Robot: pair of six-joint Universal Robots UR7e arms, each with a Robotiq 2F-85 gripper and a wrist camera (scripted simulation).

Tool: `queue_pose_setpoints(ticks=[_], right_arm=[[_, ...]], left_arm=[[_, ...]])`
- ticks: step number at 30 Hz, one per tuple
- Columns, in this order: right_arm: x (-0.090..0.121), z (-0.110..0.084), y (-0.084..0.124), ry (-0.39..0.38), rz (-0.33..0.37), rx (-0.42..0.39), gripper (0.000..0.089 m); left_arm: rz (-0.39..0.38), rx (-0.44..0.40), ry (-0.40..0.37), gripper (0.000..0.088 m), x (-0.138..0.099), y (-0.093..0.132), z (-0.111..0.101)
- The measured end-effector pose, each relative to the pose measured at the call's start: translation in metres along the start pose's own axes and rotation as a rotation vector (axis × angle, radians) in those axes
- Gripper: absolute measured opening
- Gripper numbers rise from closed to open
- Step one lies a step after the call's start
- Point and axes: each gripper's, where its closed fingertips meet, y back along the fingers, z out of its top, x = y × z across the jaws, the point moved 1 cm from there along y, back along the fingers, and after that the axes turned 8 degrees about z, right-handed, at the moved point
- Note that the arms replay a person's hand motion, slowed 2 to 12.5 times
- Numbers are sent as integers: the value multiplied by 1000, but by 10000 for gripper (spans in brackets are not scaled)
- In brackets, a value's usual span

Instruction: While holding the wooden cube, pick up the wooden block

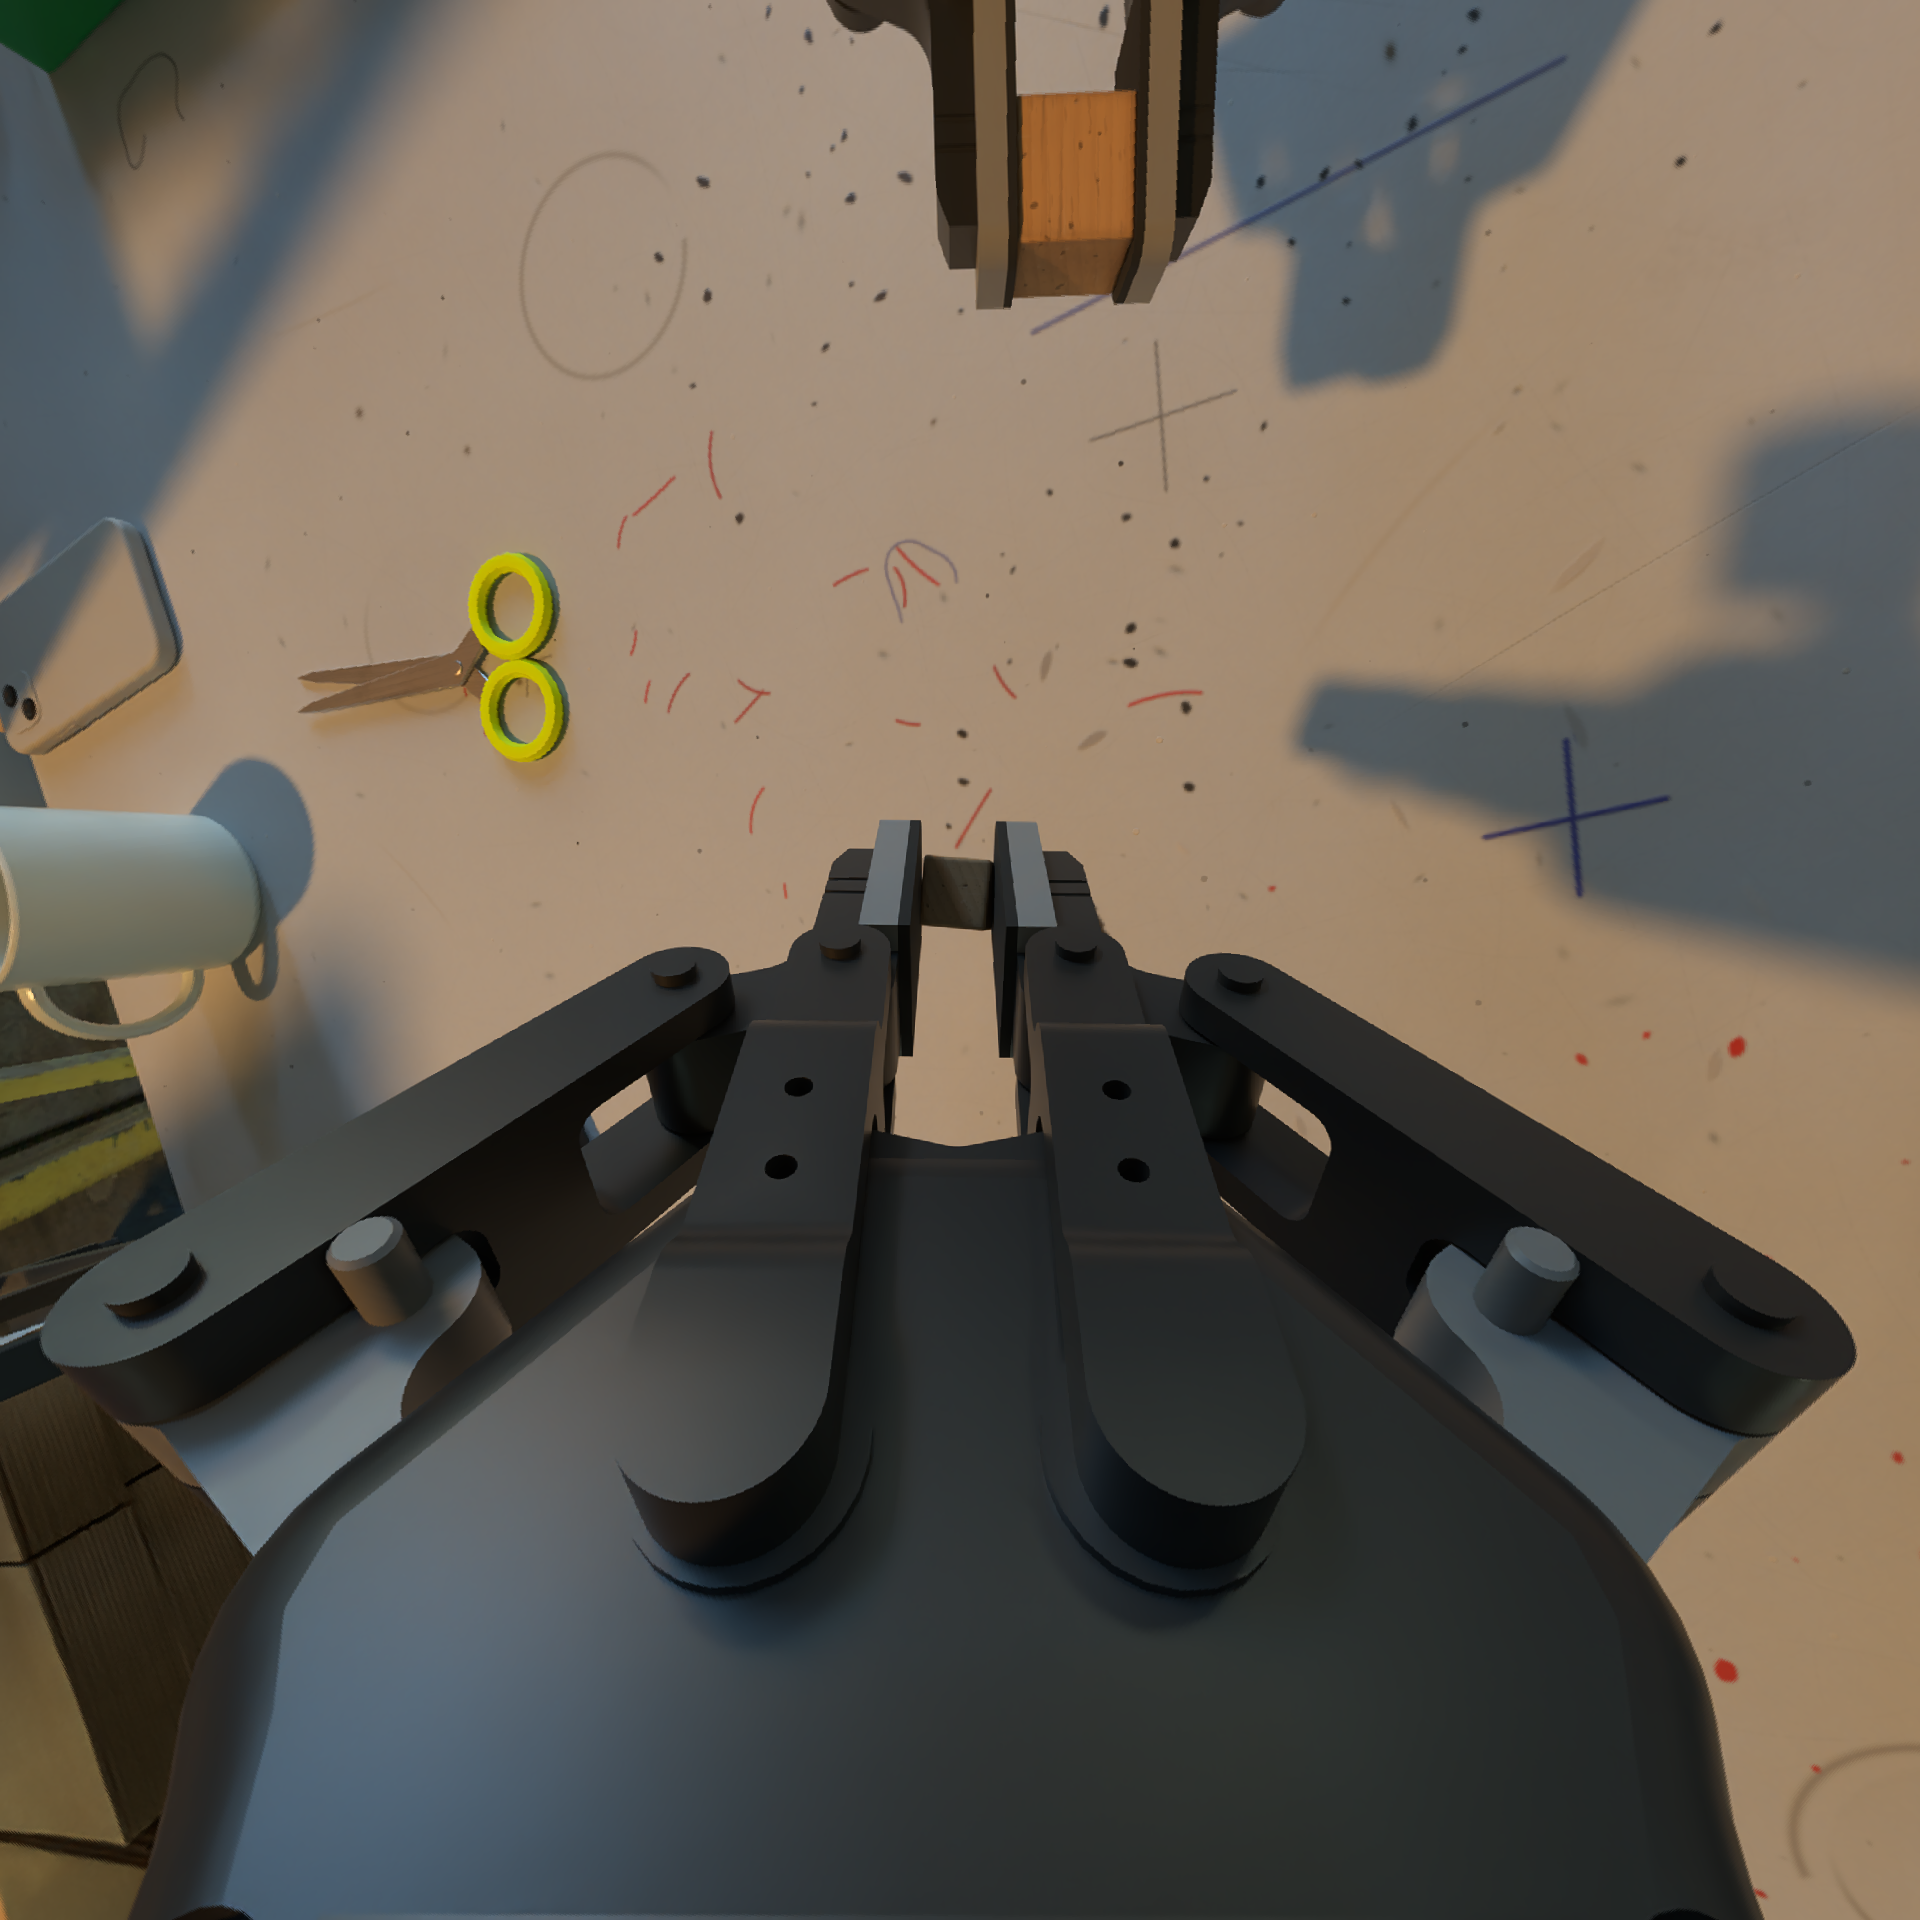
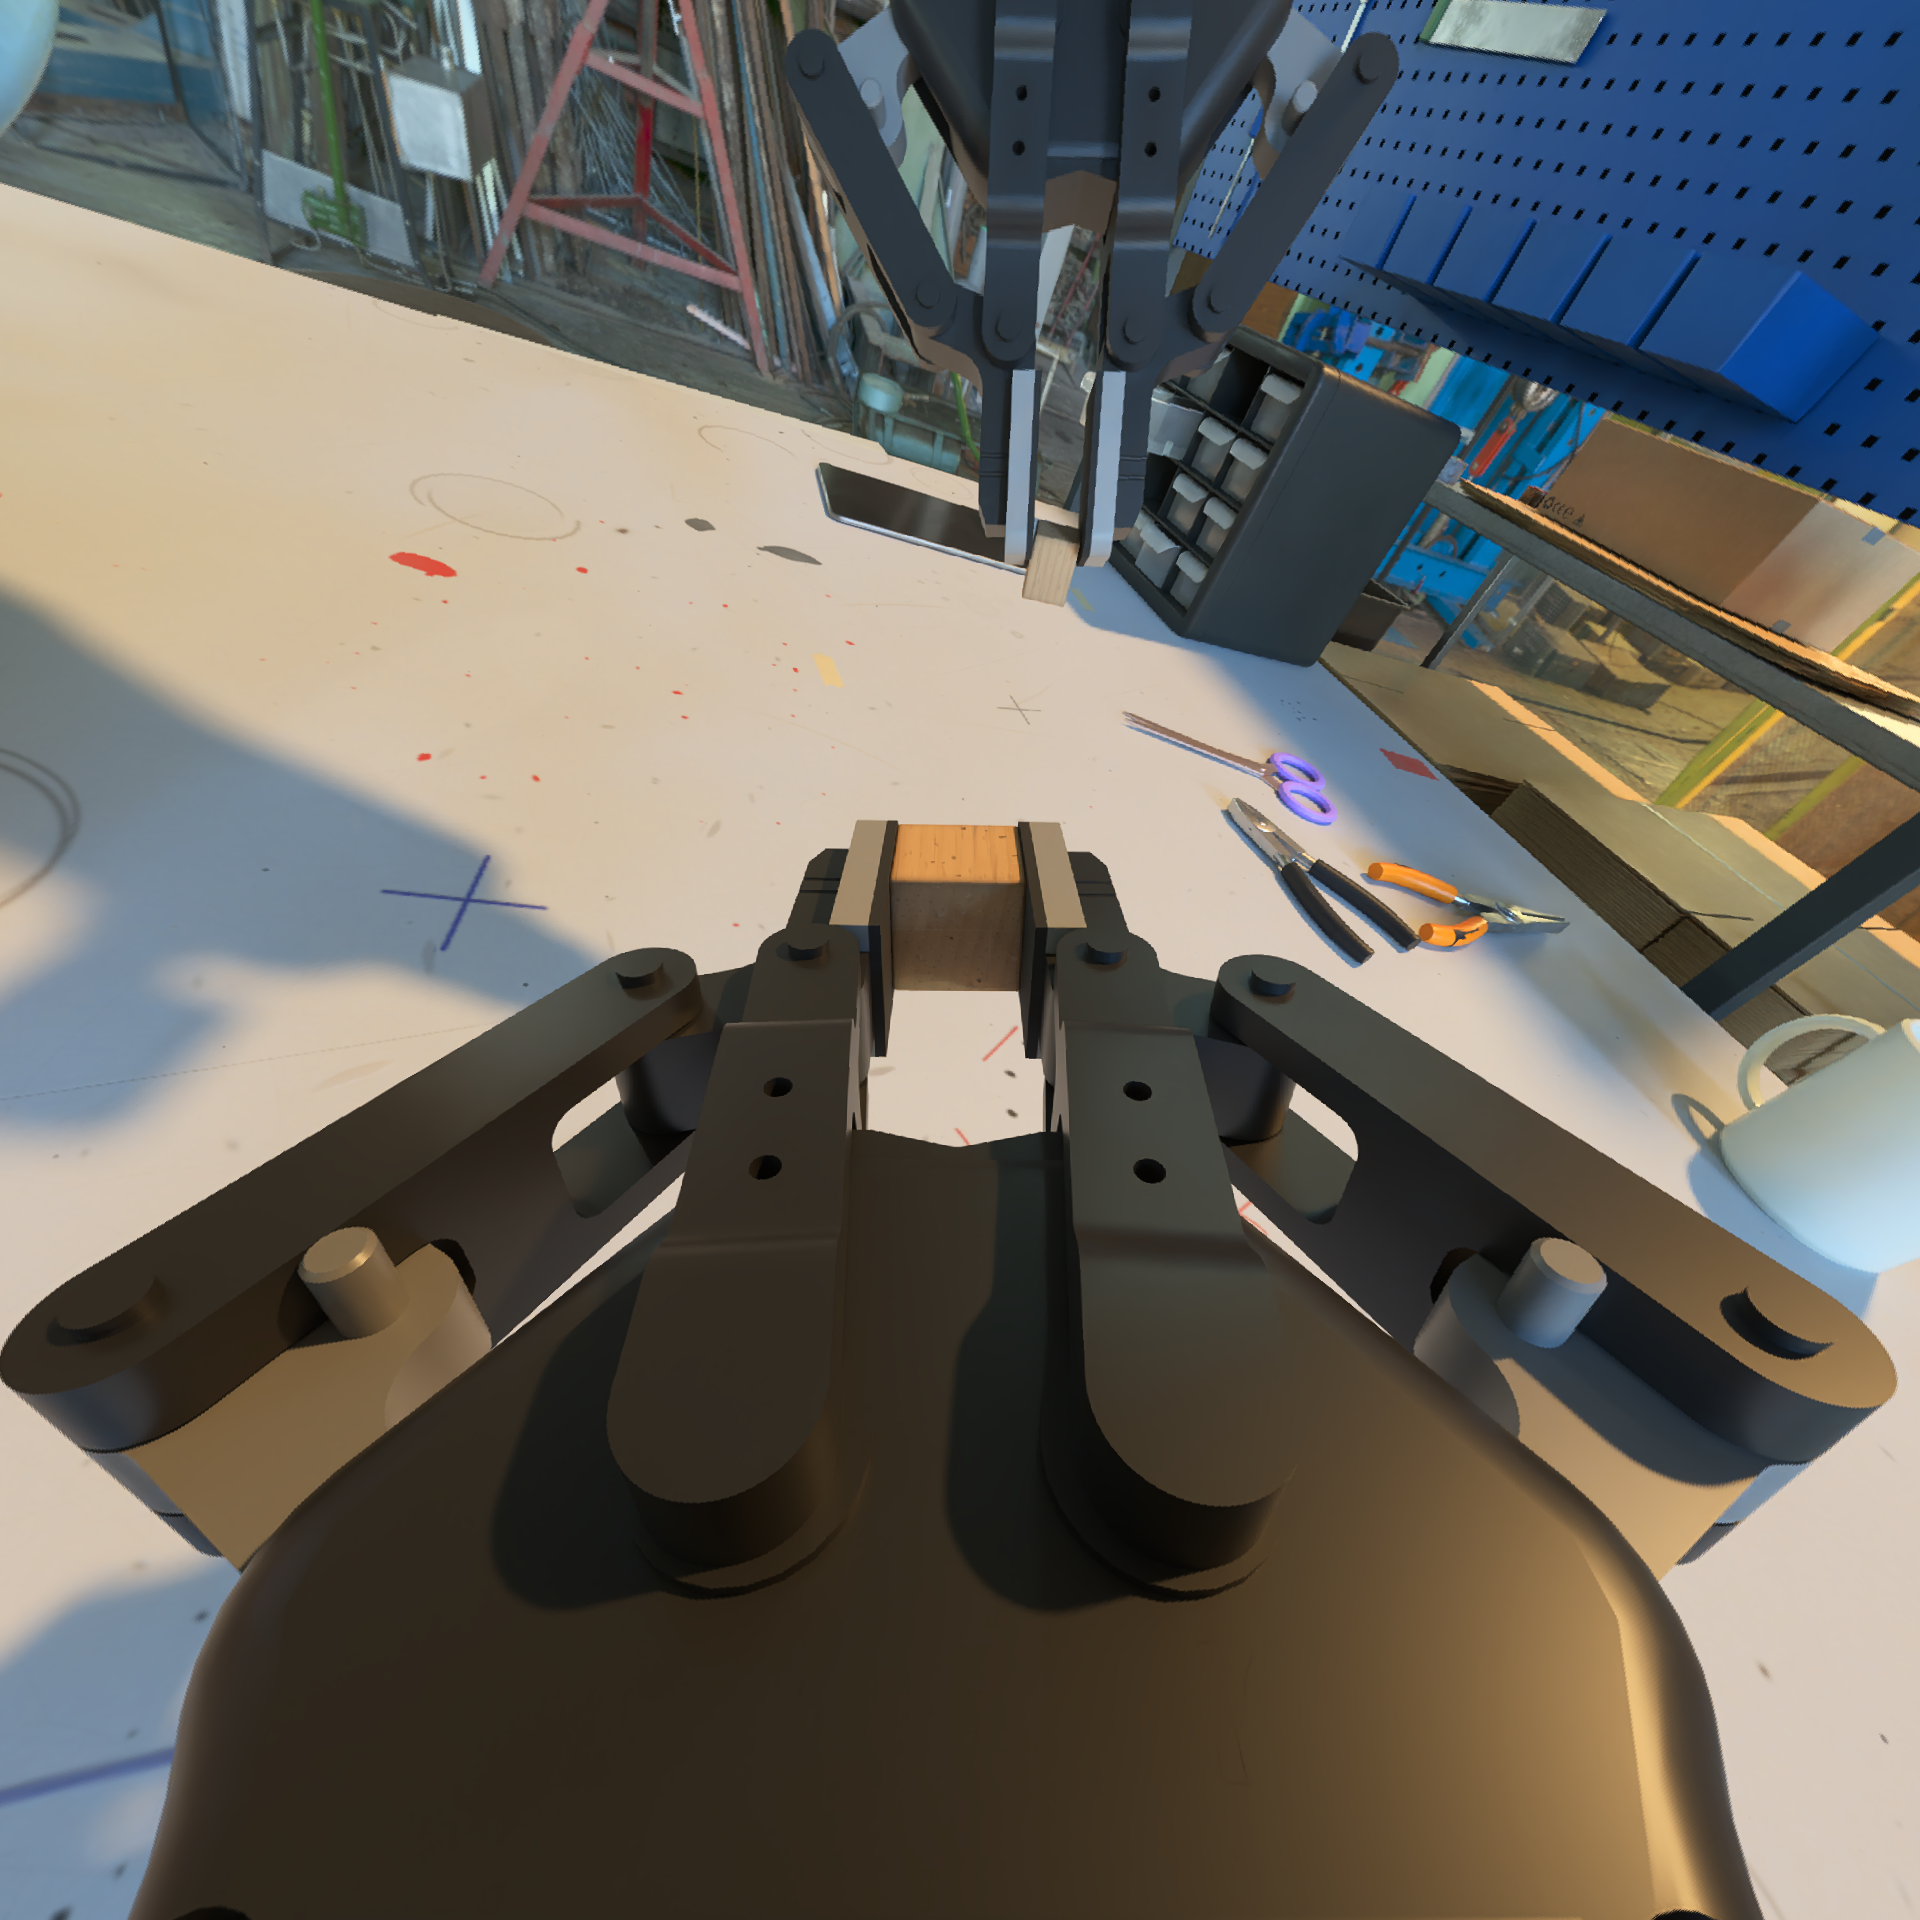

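Observation:
My left gripper (image 1: pixel 958 862) is shut on the small pale wooden block (image 1: pixel 956 894), pinched at its fingertips above the marked tabletop (image 1: pixel 1351 582). My right gripper (image 2: pixel 956 847) is shut on the orange-brown wooden cube (image 2: pixel 956 894) and holds it above the table. In the left wrist view the right gripper (image 1: pixel 1070 281) hangs at the top with the cube (image 1: pixel 1075 177) between its pads. In the right wrist view the left gripper (image 2: pixel 1055 540) points down at the far side, with the block (image 2: pixel 1047 571) sticking out below its fingertips.
Yellow-handled scissors (image 1: pixel 514 660), a phone (image 1: pixel 88 634) and a white mug (image 1: pixel 114 894) lie left of my left gripper. Purple scissors (image 2: pixel 1299 787), black pliers (image 2: pixel 1314 883), orange pliers (image 2: pixel 1455 904), a dark drawer box (image 2: pixel 1288 499) and a mug (image 2: pixel 1829 1153) sit near the table's right edge.

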Motion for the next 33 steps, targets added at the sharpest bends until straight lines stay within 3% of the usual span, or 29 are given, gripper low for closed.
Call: queue_pose_setpoints(ticks=[18, 28, 33], right_arm=[[1, 3, 3, -3, 3, -21, 199], [0, 3, 3, -4, 1, -24, 199], [3, 3, 2, -6, 15, -15, 199]], left_arm=[[13, -23, 12, 124, -1, -3, -1], [62, -28, -22, 124, 0, -2, 1], [44, -26, -19, 124, -2, -1, 1]])
